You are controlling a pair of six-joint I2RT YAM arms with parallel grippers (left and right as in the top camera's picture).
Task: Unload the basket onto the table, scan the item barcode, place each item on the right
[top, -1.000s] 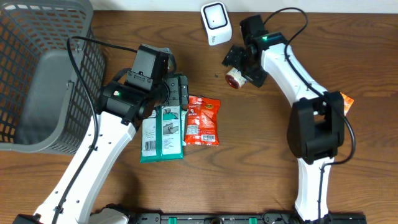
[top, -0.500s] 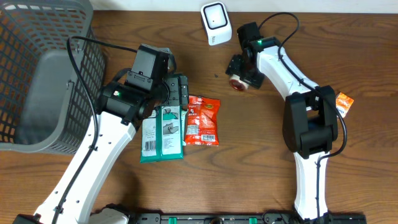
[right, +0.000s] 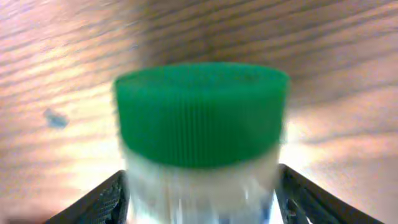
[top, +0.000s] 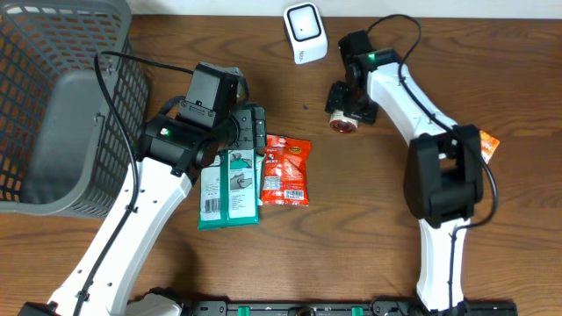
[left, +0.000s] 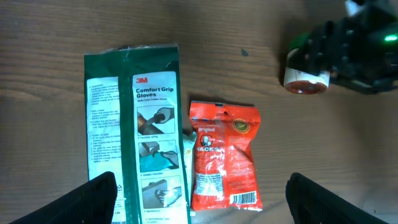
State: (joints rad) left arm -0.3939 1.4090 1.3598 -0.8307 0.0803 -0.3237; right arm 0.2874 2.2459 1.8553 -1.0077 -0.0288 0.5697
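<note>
The left arm (top: 133, 204) and right arm (top: 402, 88) both have smooth white links, bulky black joints and thin black cables looping alongside, with a small green light (top: 372, 58) glowing on the right one.

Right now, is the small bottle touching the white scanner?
Apart. The overhead view shows it: a strip of bare table lies between the bottle and the scanner.
</note>
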